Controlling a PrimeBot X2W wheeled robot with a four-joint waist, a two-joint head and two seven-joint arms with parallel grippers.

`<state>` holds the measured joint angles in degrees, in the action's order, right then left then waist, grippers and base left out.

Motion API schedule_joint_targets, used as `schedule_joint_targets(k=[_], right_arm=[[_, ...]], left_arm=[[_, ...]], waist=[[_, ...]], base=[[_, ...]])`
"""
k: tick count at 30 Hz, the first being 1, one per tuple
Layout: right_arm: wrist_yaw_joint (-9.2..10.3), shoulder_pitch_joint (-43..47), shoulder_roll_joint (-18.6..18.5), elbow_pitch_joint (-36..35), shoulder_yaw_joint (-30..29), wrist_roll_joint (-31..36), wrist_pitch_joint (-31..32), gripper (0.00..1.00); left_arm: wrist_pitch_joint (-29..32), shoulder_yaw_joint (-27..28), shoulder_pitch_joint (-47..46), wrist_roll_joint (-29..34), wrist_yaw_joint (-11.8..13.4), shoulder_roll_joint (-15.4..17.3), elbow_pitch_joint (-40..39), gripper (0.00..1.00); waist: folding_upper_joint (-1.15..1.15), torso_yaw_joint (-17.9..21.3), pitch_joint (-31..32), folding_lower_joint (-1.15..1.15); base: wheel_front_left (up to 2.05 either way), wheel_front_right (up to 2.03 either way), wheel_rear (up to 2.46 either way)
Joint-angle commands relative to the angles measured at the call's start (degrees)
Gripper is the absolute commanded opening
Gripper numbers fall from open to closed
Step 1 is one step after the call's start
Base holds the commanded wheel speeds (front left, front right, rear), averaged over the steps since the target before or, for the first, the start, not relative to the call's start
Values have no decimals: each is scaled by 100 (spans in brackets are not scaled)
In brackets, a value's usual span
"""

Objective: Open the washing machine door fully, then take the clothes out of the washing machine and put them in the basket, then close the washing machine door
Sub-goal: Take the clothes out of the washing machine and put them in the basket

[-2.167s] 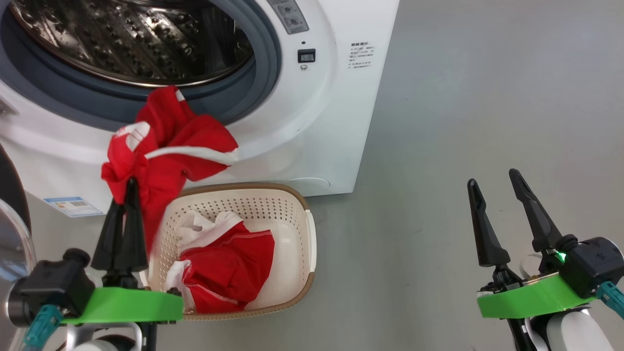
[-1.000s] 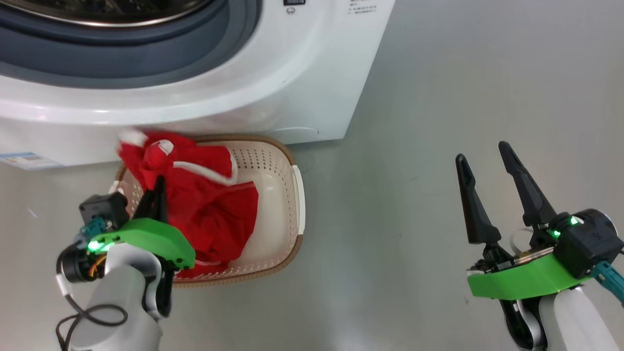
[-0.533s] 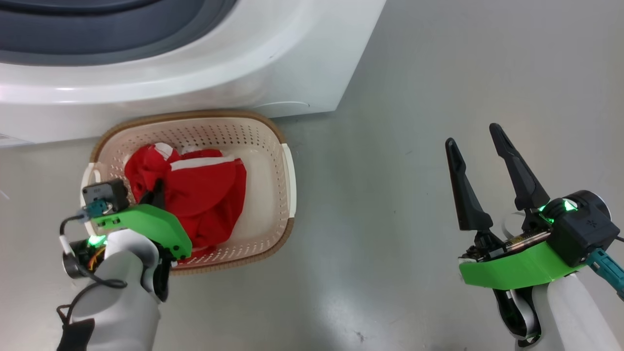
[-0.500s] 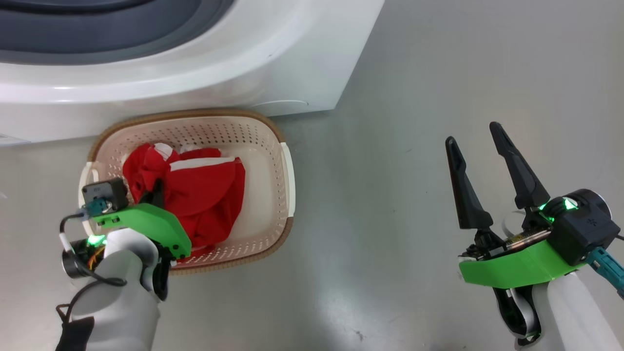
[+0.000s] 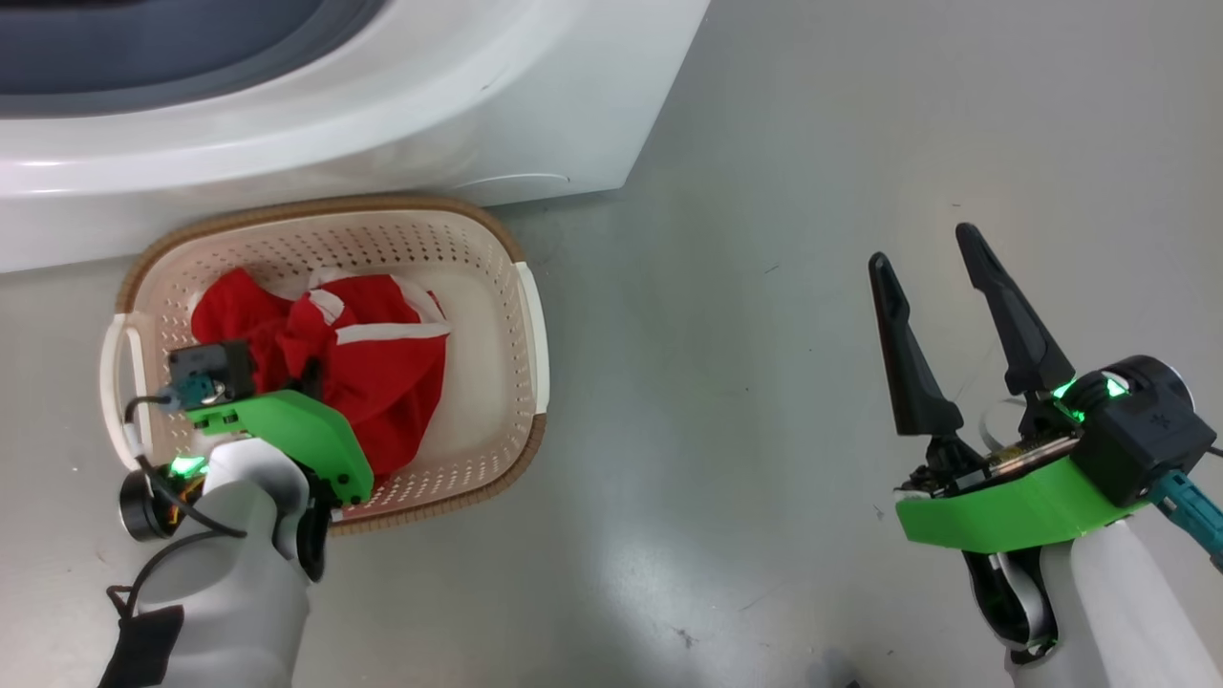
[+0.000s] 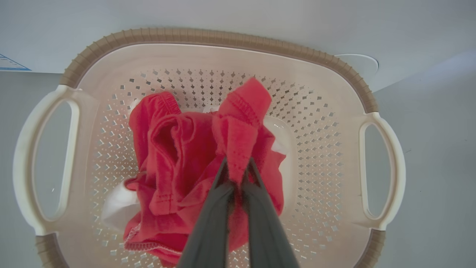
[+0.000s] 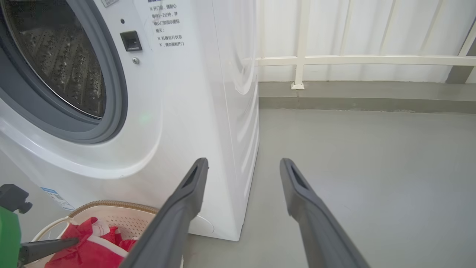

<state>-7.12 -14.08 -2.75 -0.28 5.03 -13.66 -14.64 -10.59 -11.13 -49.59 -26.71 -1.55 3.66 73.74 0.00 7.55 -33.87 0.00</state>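
Clothes (image 5: 373, 354): red heap lodged in basket (image 5: 315, 205), at 9 o'clock of the head view, below washing machine (image 5: 382, 124) at 11 o'clock.
Left claw (image 6: 237, 167): clenched on a red fold above the heap; release outstanding.
Right claw (image 5: 923, 245): spread, unladen, at 3 o'clock.
Drum (image 7: 63, 63): no garment seen in the part shown.
Door closing judged outstanding.

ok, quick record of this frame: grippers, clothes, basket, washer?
left gripper: shut on a fold of the clothes, down inside the basket
right gripper: open, empty, above bare floor
clothes: red with white trim, piled in the basket
basket: on the floor, against the washing machine front
washing machine: opening uncovered; visible part of drum shows no fabric
likely next: release the clothes
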Motion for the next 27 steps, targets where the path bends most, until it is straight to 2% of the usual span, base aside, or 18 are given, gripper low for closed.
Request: schedule_joint_targets(k=[1, 2, 4, 5, 6, 20, 27], right_arm=[[-36, -67, -12, -124, 146, -51, -36, 100], [-36, -74, -12, -119, 139, -56, -36, 100], [-36, -81, -12, -106, 131, -63, -36, 100], [-36, -79, -12, -101, 127, -64, -36, 100], [-36, -77, -12, -96, 124, -70, -36, 100], [-36, 77, -12, -11, 32, -68, -36, 100], [-36, 215, -12, 51, -2, -36, -36, 100]], left_arm=[[-8, 81, 34, -23, -24, 183, -34, 4], [-7, 70, 35, -21, -21, 185, -28, 4], [-6, 48, 40, -21, -25, 185, -18, 37], [-28, 37, 40, -17, -22, 190, -15, 79], [-45, 31, 41, -20, -25, 195, -12, 100], [-421, 93, 195, -132, -176, 217, -263, 100], [-439, 245, 703, 16, -143, 208, -1336, 100]], waist=[[0, 15, -11, 0], [0, 18, -10, 0], [0, 19, 1, 0], [0, 17, 10, 0], [0, 14, 21, 0], [0, -148, 486, 0], [0, -298, 896, 0]], base=[[0, 0, 0], [0, 0, 0], [0, 0, 0], [0, 0, 0], [0, 0, 0], [0, 0, 0], [0, 0, 0]])
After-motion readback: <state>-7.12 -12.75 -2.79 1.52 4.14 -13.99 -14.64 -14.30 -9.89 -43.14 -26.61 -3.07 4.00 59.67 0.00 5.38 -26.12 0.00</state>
